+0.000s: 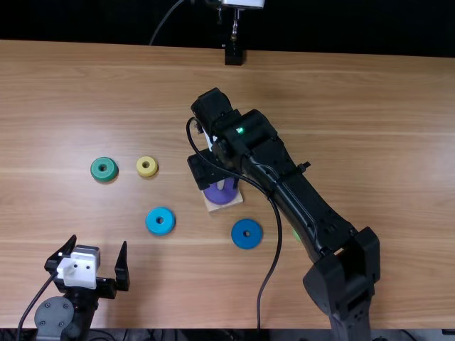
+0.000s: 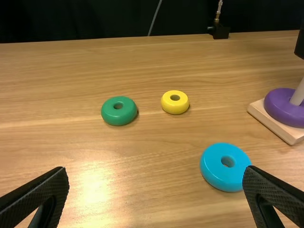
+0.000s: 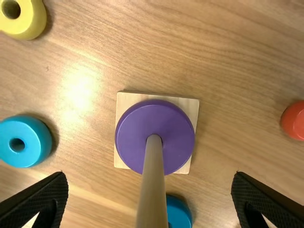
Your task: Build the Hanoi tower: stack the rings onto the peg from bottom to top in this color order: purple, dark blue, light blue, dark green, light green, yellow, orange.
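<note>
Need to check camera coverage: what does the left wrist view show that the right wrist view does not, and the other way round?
Left wrist view: the dark green ring, the open left hand and a black stand at the table's far edge.

Right wrist view: part of the dark blue ring, a reddish ring cut off by the edge, and the open right hand.

Both: the yellow ring, light blue ring, and purple ring around the peg on its square base.

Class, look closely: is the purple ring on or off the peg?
On. The peg rises through the purple ring, which lies flat on the square base.
</note>
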Controlling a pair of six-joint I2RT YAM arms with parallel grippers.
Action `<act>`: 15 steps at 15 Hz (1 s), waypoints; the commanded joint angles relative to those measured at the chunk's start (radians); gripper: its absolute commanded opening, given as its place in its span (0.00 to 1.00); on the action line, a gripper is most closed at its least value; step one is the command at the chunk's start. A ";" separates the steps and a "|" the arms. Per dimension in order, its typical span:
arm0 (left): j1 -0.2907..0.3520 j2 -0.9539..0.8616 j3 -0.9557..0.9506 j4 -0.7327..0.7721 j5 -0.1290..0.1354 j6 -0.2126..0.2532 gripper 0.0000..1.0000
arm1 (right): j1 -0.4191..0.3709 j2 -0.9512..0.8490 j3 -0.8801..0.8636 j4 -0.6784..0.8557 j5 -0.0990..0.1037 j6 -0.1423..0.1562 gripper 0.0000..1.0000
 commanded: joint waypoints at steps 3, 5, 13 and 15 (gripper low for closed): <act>-0.013 -0.012 -0.105 -0.079 0.011 -0.002 1.00 | 0.012 0.000 0.009 0.010 0.000 0.007 1.00; -0.013 -0.012 -0.105 -0.079 0.011 -0.002 1.00 | 0.010 -0.021 0.092 -0.001 0.002 0.003 1.00; -0.013 -0.012 -0.105 -0.079 0.011 -0.003 1.00 | -0.002 -0.271 0.118 0.006 0.013 0.009 1.00; -0.013 -0.012 -0.105 -0.079 0.011 -0.003 1.00 | -0.002 -0.369 0.010 0.011 0.083 0.025 1.00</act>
